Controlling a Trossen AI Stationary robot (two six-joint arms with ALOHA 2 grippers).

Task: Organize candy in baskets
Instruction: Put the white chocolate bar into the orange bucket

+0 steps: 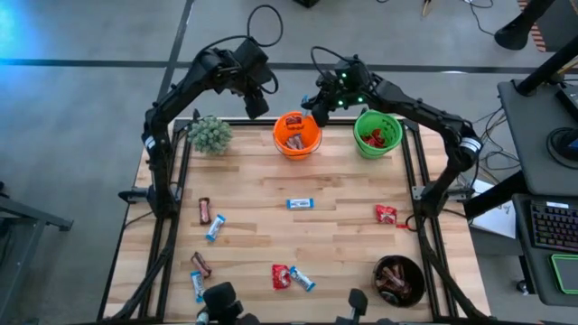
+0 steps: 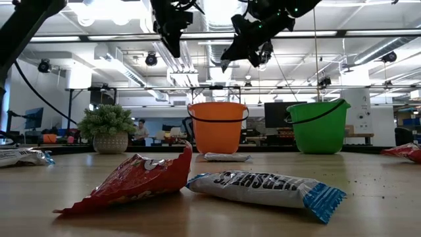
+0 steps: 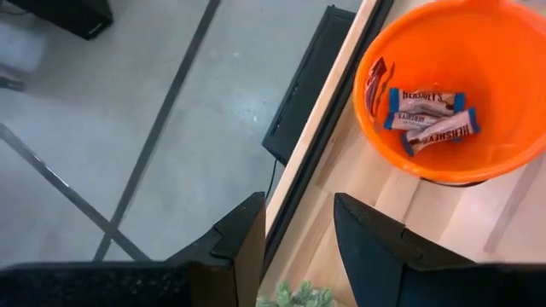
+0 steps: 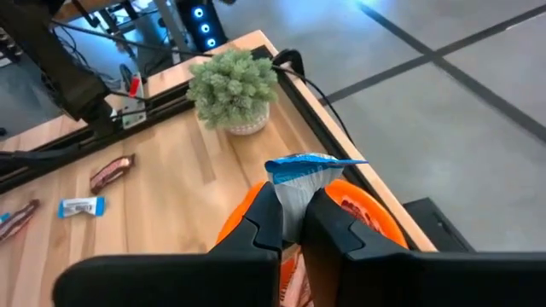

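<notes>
Above the orange pail point(image 1: 297, 135) at top centre, your right gripper point(image 4: 290, 223) pinched a light, crinkly blue-and-white candy point(image 4: 300, 181) by its end; the left gripper point(image 3: 296, 243) stood part-open, holding nothing.

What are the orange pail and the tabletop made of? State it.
Orange pail: likely plastic, a smooth, evenly bright wall with a soft sheen and a thin dark wire handle. Tabletop: wood, apparently butcher block, pale joined strips with visible grain and a matte finish.

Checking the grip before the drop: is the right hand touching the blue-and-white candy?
Touching. The right wrist view shows the right hand shut on the blue-and-white candy, its wrapper pinched between both fingers above the orange pail.
</notes>
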